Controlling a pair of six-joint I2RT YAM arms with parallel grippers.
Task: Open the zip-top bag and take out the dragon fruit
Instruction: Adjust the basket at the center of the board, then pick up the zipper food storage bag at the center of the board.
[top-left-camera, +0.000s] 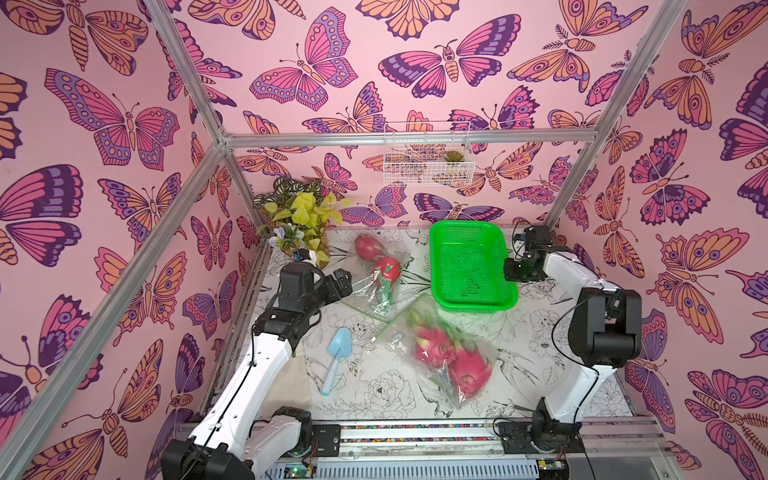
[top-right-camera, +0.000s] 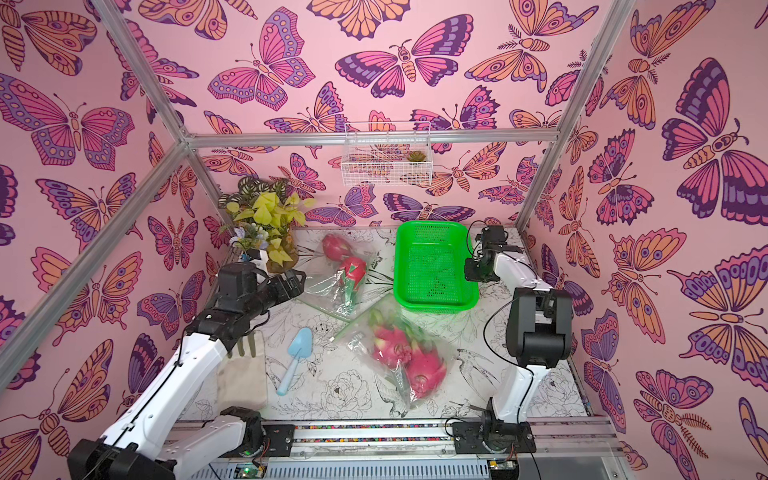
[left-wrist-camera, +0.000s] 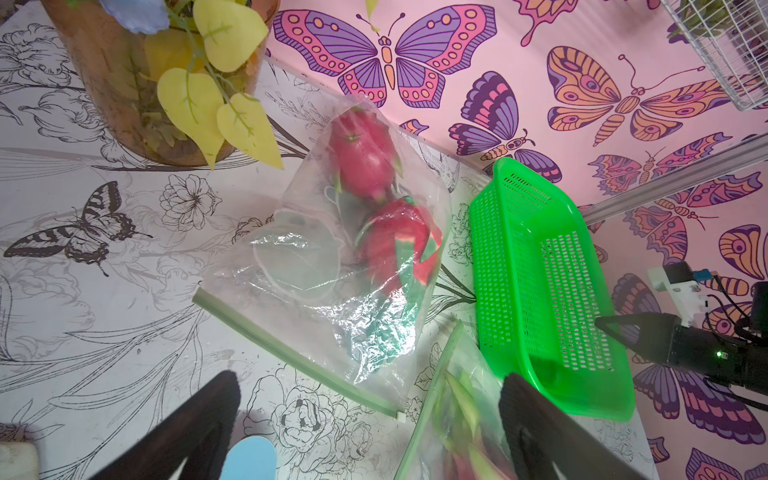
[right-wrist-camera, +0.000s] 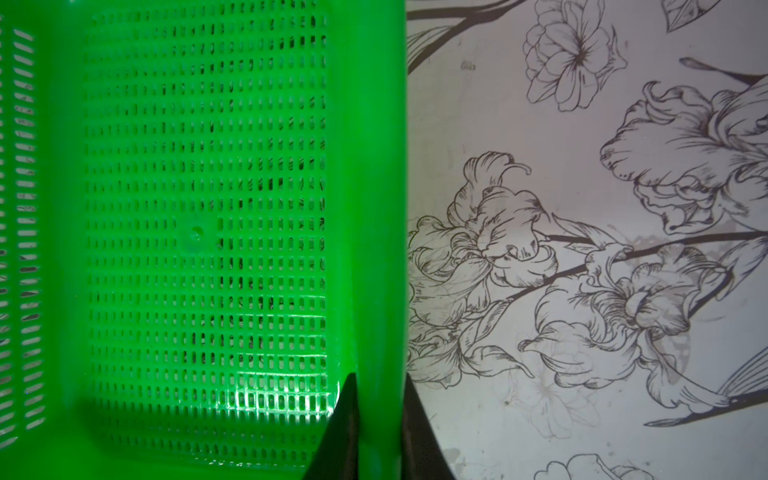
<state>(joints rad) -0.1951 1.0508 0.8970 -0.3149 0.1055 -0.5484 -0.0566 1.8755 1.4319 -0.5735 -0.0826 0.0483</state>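
I count two clear zip-top bags (top-left-camera: 376, 276) (top-left-camera: 440, 357), two magenta dragon fruits (top-left-camera: 366, 246) (top-left-camera: 388, 268) (top-left-camera: 432, 347) (top-left-camera: 471, 368) in each; left end effector (top-left-camera: 343, 282) spread, right end effector (right-wrist-camera: 378, 419) pinching green perforated plastic basket (top-left-camera: 471, 266) rim

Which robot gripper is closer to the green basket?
The right. The right gripper is shut on the green basket's side wall, one finger inside and one outside. The left gripper is open, apart from it, across the far zip-top bag.

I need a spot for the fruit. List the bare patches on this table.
Bare: the near strip between blue trowel and near zip-top bag, and the right side beyond that bag. Crowded: far zip-top bag, green basket and potted plant.
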